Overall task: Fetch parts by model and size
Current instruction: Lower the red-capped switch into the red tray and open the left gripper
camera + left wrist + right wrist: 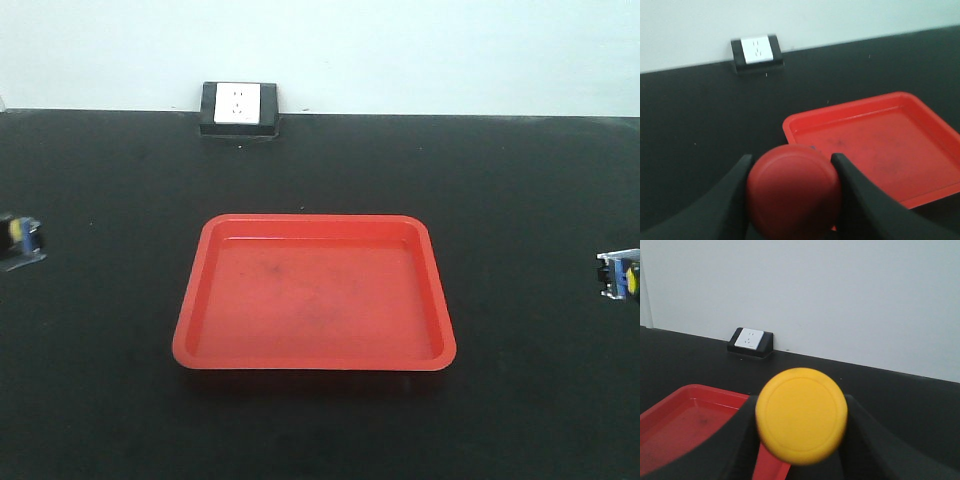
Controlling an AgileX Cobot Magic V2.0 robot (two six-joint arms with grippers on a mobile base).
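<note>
My left gripper (791, 157) is shut on the red-capped push-button switch (792, 192); its round cap fills the gap between the black fingers, just left of the red tray (880, 145). My right gripper (801, 400) is shut on the yellow-capped switch (801, 415), right of the tray (685, 415). Both switch bodies are hidden behind their caps in the wrist views. In the front view the tray (310, 362) lies mid-table with nothing in it. The switches' blue-and-yellow ends show at the left edge (20, 240) and the right edge (620, 272) beside it.
A black tabletop (320, 180) runs back to a white wall. A white power outlet in a black housing (238, 105) stands at the table's far edge, behind the tray; it also shows in the left wrist view (756, 50) and the right wrist view (750, 340).
</note>
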